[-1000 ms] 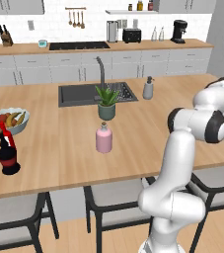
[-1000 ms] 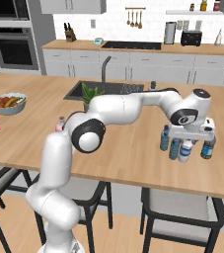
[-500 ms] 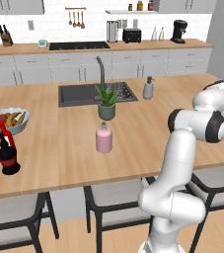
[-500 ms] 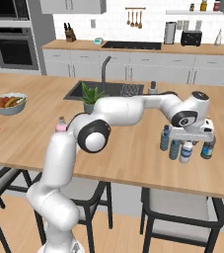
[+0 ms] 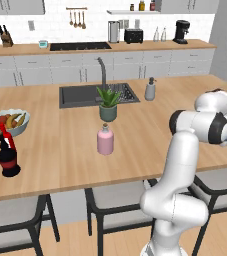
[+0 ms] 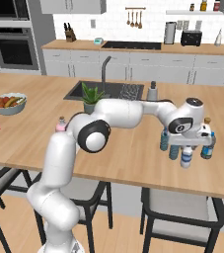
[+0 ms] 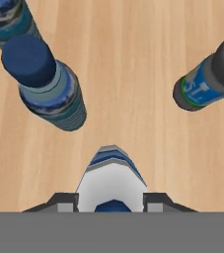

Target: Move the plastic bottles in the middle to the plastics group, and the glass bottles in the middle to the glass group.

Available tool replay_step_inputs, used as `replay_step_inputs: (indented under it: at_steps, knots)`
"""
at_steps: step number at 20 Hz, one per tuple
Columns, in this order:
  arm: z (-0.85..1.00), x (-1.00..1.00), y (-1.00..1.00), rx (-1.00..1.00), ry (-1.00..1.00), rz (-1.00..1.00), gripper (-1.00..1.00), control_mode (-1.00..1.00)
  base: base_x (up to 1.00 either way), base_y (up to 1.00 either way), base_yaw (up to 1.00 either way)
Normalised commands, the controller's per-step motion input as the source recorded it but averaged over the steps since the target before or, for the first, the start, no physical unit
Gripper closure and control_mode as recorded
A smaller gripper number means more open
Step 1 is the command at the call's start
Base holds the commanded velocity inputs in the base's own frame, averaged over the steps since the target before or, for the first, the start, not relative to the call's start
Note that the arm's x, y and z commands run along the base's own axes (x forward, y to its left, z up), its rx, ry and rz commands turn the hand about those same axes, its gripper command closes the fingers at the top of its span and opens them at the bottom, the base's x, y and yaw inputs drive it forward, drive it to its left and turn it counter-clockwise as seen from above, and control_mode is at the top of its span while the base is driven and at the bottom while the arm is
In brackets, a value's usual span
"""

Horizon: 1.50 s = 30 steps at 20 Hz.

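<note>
Clear-white bottle (image 7: pixel 112 183) sits upright between gripper (image 7: pixel 111 201) fingertips; counter-borne.

Two base cameras look down across the wooden island (image 5: pixel 75 150) from behind, sharing its sink (image 6: pixel 108 90); hand camera hovers close above it.

On the island (image 5: pixel 60 165), the pink bottle (image 5: pixel 105 140) stands right in front of the plant (image 5: pixel 108 103), with the sink (image 5: pixel 80 95) behind that. Far left, the dark bottle (image 5: pixel 7 157) sits just in front of the fruit bowl (image 5: pixel 7 122). Over on the right side, the water bottles (image 6: pixel 170 146) cluster under the gripper (image 6: pixel 186 150), and the white bottle (image 7: pixel 112 180) stands between its fingers.
</note>
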Motion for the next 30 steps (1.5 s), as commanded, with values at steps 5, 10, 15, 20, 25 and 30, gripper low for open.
replay_step_inputs:
  at_steps: [5, 10, 15, 20, 25, 30]
  knots:
    - [-0.02, 0.10, 0.00, -0.01, -0.07, 0.00, 1.00, -1.00, 0.00, 0.00, 0.00]
    - [-0.06, 0.00, 0.00, 0.00, -0.01, 0.00, 1.00, -1.00, 0.00, 0.00, 0.00]
    - [-0.24, 0.01, 0.00, 0.00, 0.02, 0.00, 1.00, -1.00, 0.00, 0.00, 0.00]
    - [-0.23, 0.01, 0.00, 0.00, 0.00, 0.00, 1.00, -1.00, 0.00, 0.00, 0.00]
    - [0.00, 0.03, 0.00, 0.00, 0.03, 0.00, 1.00, -1.00, 0.00, 0.00, 0.00]
    - [0.00, 0.00, 0.00, 0.03, 0.01, 0.00, 1.00, -1.00, 0.00, 0.00, 0.00]
